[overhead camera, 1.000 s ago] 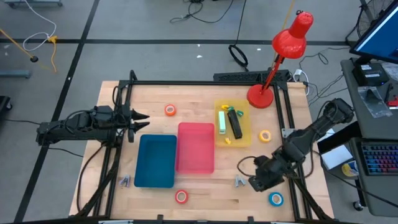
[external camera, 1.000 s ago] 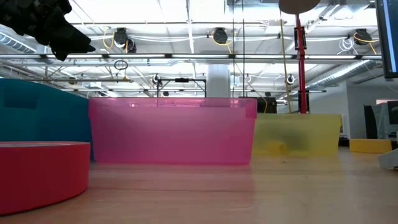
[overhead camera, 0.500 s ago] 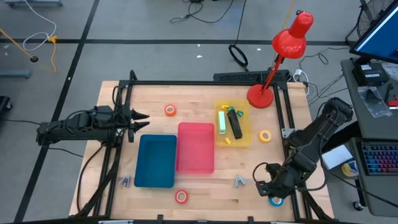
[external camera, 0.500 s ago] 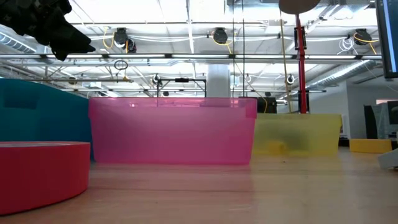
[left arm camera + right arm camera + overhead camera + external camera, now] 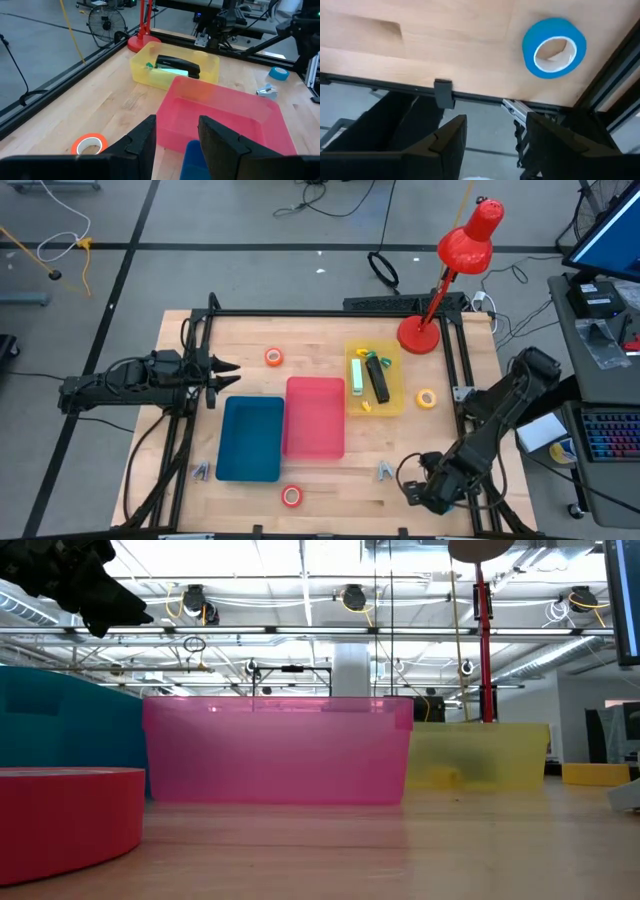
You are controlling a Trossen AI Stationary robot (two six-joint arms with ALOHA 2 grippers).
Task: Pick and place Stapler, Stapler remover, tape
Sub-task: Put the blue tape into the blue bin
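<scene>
The right gripper hangs over the near right corner of the pale wooden table, just by the small blue ring of tape with a pale hole in the middle. In the right wrist view its two dark fingers stand apart with nothing between them, and the blue ring lies flat on the wood past them, near the black frame edge. From above, the arm hides this ring.

I think the step in hand is reaching for the blue tape. Next the gripper needs to line up over the ring, come down, and close across its rim — the ring is thin and smooth, so it could slip or slide on the wood.

The left gripper waits at the far left side, beside the shiny blue plastic bin. Its fingers are a little apart and hold nothing.

The black stapler lies in the see-through yellow plastic tray. The empty pink plastic bin sits between the tray and the blue bin. Other tape rings lie about — orange, yellow and red-orange. Two small shiny metal things on the table may be staple removers; I cannot tell for sure.
</scene>
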